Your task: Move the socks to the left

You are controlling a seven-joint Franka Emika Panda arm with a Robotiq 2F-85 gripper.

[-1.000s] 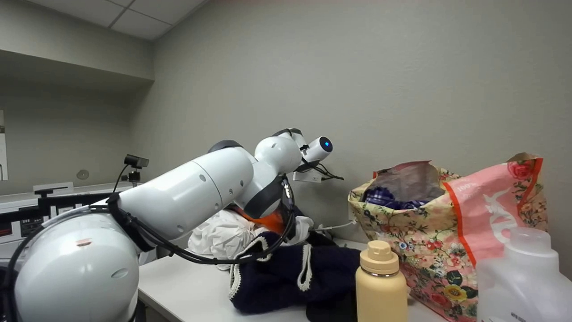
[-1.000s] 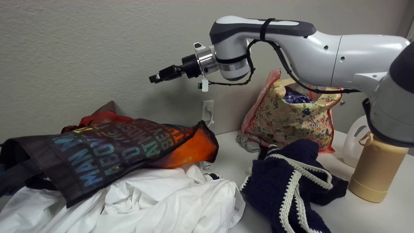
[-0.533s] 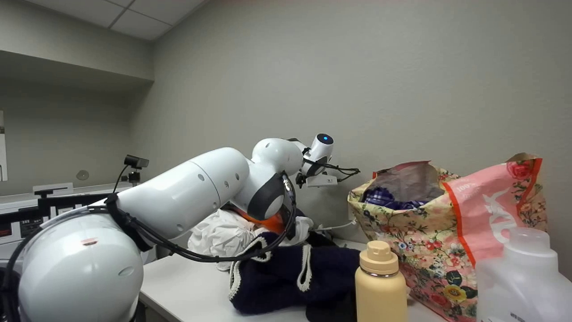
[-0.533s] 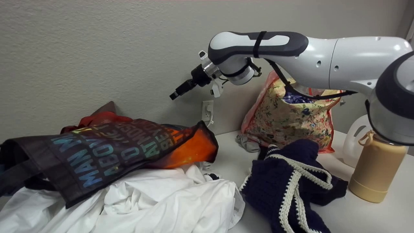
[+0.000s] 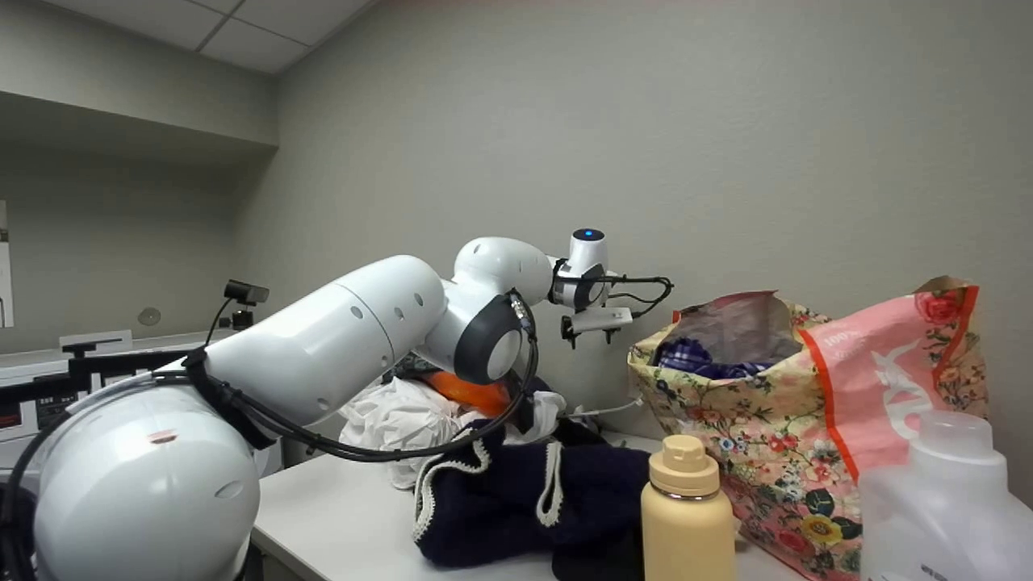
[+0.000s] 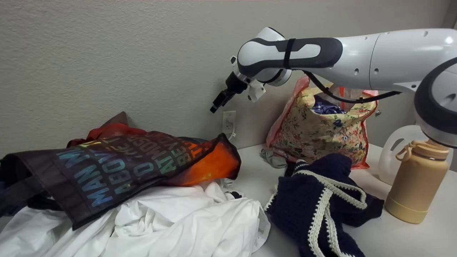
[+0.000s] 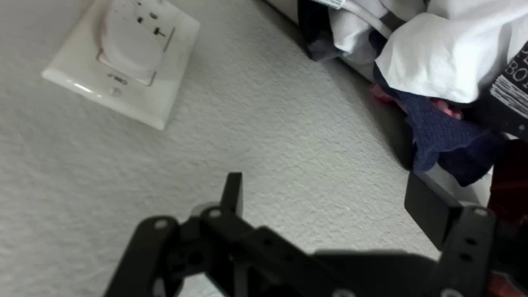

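Note:
I cannot tell for certain which cloth is the socks. A small grey cloth bundle (image 6: 274, 159), which may be them, lies on the table at the foot of the floral bag in an exterior view. My gripper (image 6: 213, 110) hangs in the air close to the wall, tilted downward, well above and to the left of that bundle there. In the wrist view the gripper (image 7: 324, 181) is open, its fingers (image 7: 431, 210) far apart with only wall between them. The fingertips also show below the wrist in an exterior view, where the grey bundle is hidden.
A dark lettered bag (image 6: 125, 167) lies on white cloth (image 6: 185, 221). A navy knit garment (image 6: 303, 203), floral bag (image 5: 775, 436), tan bottle (image 5: 688, 516) and clear jug (image 5: 936, 500) share the table (image 5: 347, 516). A plugged wall outlet (image 7: 128, 62) is near the gripper.
The gripper has swung back toward the floral bag and lower, and now points more steeply down. In an exterior view its fingers have come into sight under the wrist. The cloths have not moved.

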